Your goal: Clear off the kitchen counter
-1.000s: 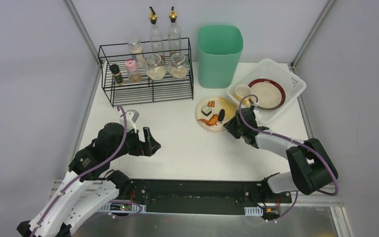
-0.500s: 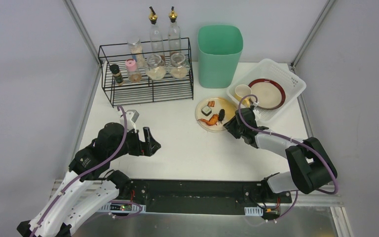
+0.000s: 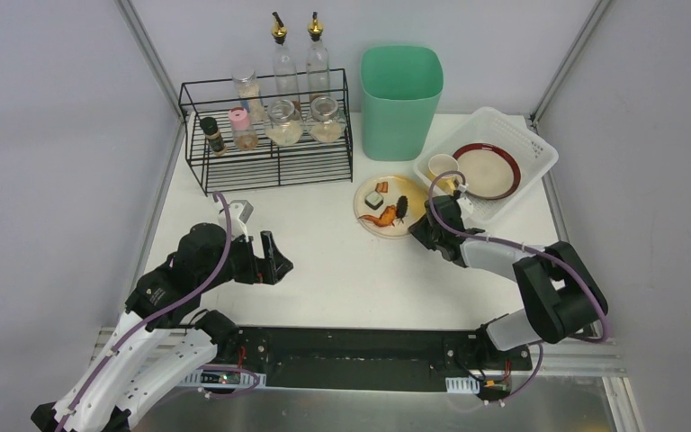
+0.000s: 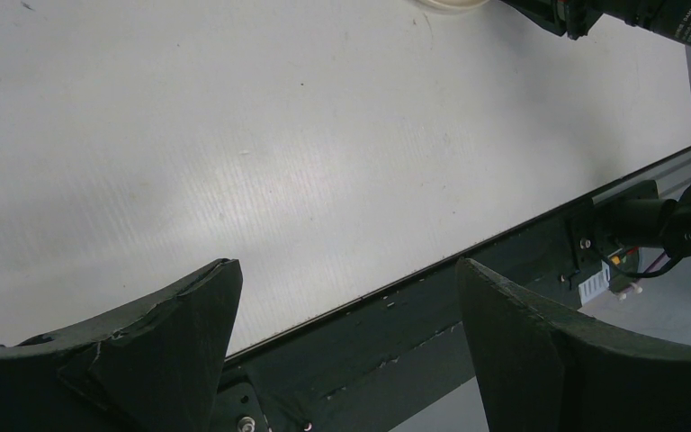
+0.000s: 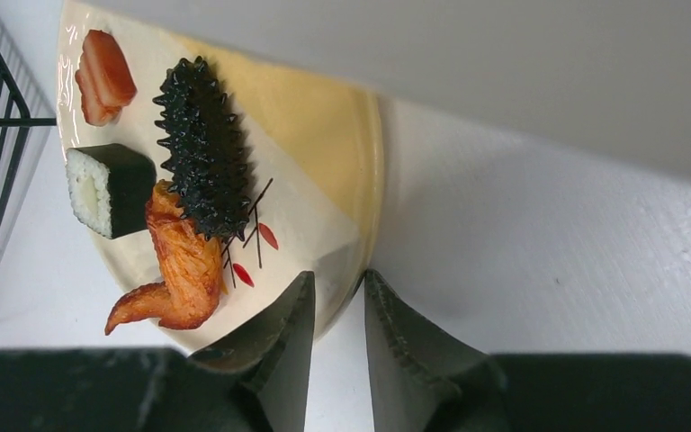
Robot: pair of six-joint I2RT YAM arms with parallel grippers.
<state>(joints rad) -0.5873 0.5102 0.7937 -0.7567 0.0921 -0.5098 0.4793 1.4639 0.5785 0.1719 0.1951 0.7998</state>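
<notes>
**Top external view.** The kitchen counter [image 3: 324,270] is the white tabletop that fills the middle of the view, and it lies beneath both arms. The left gripper [image 3: 268,255] sits over the near-left part of the counter, pointing right, well apart from every object. The right gripper [image 3: 420,229] is at the near-right rim of a yellow plate [image 3: 400,227] that rests on the counter. The plate stands just in front of a green bin [image 3: 400,99] and just beside a white basket [image 3: 531,144]. A black wire rack [image 3: 270,162] stands at the far left.

**Left wrist view.** The left gripper [image 4: 346,270] has its jaws spread wide, with nothing between them. One dark finger [image 4: 171,342] shows at each lower corner. The counter [image 4: 279,135] lies below and ahead of the jaws, bare across the gap. Its near edge, with a black rail [image 4: 468,306] along it, crosses the view between the fingers.

**Right wrist view.** The right gripper [image 5: 337,274] has its jaws drawn narrow, astride the rim of the plate [image 5: 324,135]. One finger overlaps the plate's face and the other lies outside the rim, over the counter [image 5: 549,270]. Whether the pads press on the rim cannot be told. The plate carries a black spiky piece [image 5: 202,153], a sushi roll [image 5: 108,189], an orange fried piece [image 5: 175,270] and pink slices [image 5: 103,76]. The counter extends beyond and under the plate.
</notes>
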